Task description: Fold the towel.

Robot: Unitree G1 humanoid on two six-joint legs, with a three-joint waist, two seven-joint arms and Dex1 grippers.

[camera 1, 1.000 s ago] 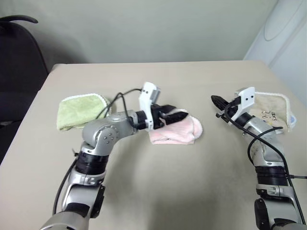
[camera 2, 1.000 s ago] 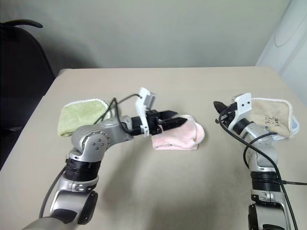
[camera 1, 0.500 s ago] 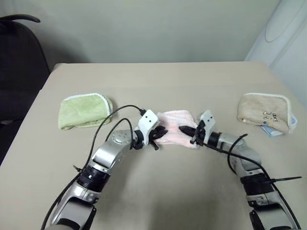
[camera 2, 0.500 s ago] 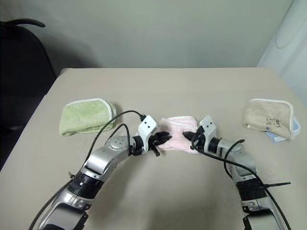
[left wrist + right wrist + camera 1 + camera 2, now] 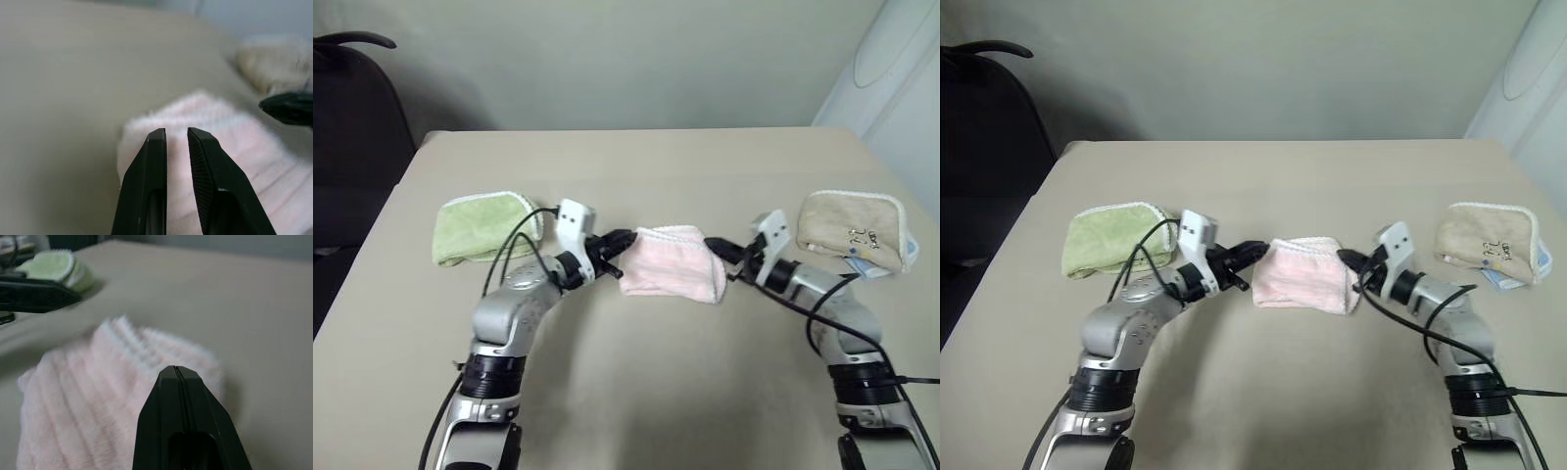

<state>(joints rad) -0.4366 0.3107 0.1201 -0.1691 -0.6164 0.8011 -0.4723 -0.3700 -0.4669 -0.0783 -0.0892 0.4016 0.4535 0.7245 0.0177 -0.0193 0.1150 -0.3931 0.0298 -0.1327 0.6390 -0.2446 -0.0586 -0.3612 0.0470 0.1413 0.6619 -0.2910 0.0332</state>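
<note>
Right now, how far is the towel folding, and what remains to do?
Done: the pink towel lies on the table as a compact folded bundle. In hand: the left gripper and the right gripper sit at its two sides, fingers nearly shut on the left, shut on the right; whether either pinches cloth, I cannot tell. Left: probably only neatening and letting go.

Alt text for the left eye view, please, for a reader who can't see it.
A folded pink towel lies mid-table between two pincers, the left pincer at one end, the shut right pincer at the other. A green towel and a beige towel lie off to either side.
</note>
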